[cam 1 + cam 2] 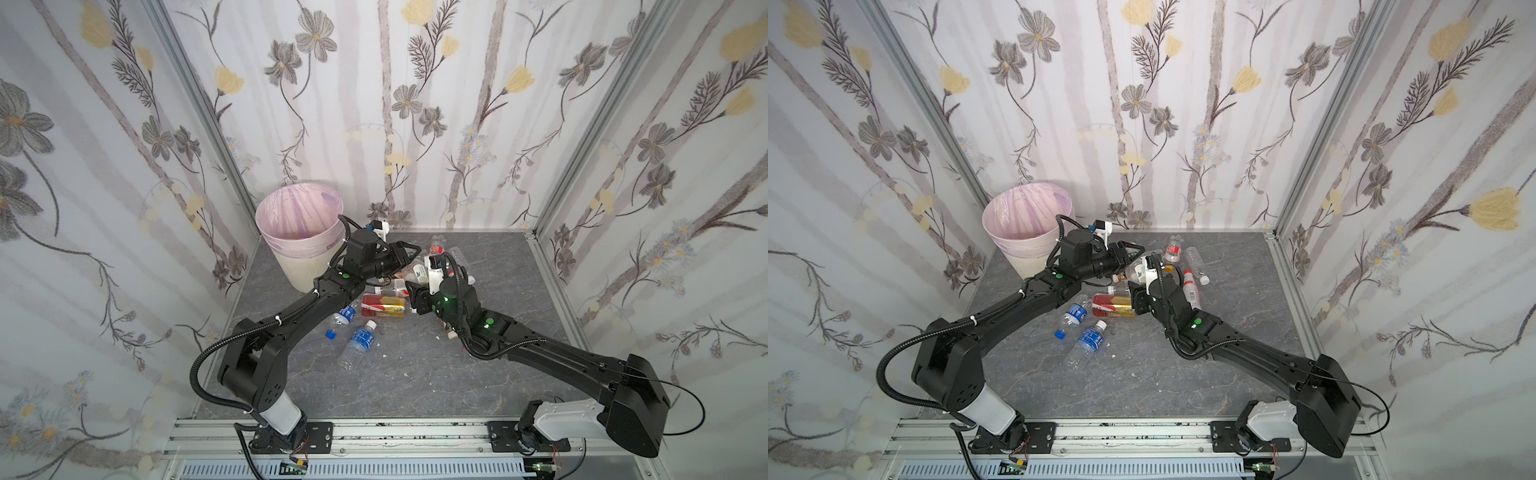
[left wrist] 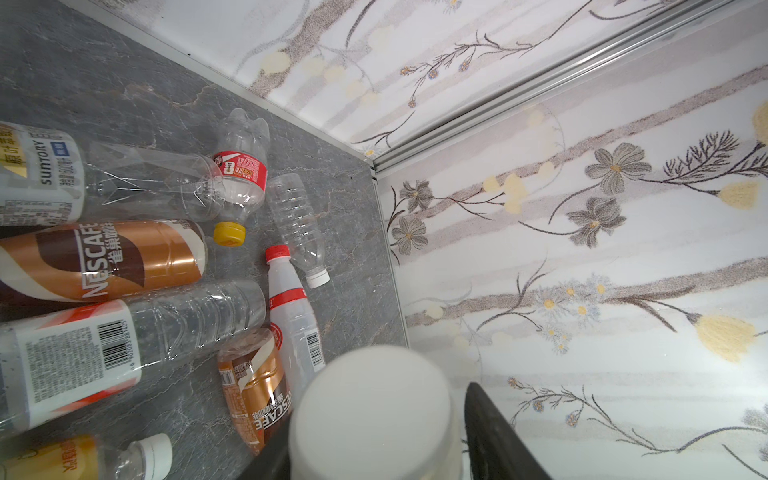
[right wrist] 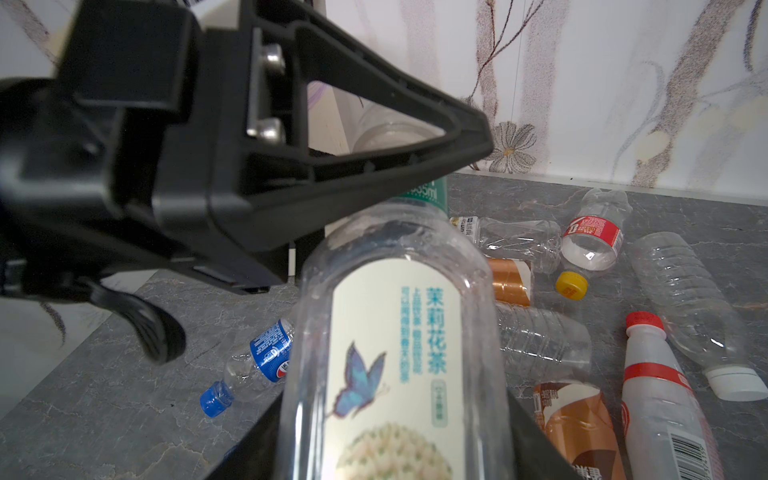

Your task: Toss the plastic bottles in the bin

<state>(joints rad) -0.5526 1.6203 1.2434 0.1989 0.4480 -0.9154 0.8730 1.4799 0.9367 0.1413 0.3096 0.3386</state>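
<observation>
In both top views the round cream ribbed plastic bin (image 1: 299, 270) (image 1: 1027, 262) stands back left, loose plastic bottles (image 1: 360, 338) (image 1: 1090, 338) nearby; the left wrist view shows the left gripper (image 2: 374, 436) closing around a bottle's white-capped end, the right wrist view the right gripper (image 3: 395, 449) gripping a clear cream-labelled bottle (image 3: 395, 332).

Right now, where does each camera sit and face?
Top views: high in front, looking down on table, bin, left arm, right arm.
Left wrist: on the left arm, facing the far right corner; left gripper flanks a white bottle end.
Right wrist: on the right arm, facing the back wall; right gripper holds the butterfly-label bottle.
Shared: both wrist views show the yellow-capped bottle.
</observation>
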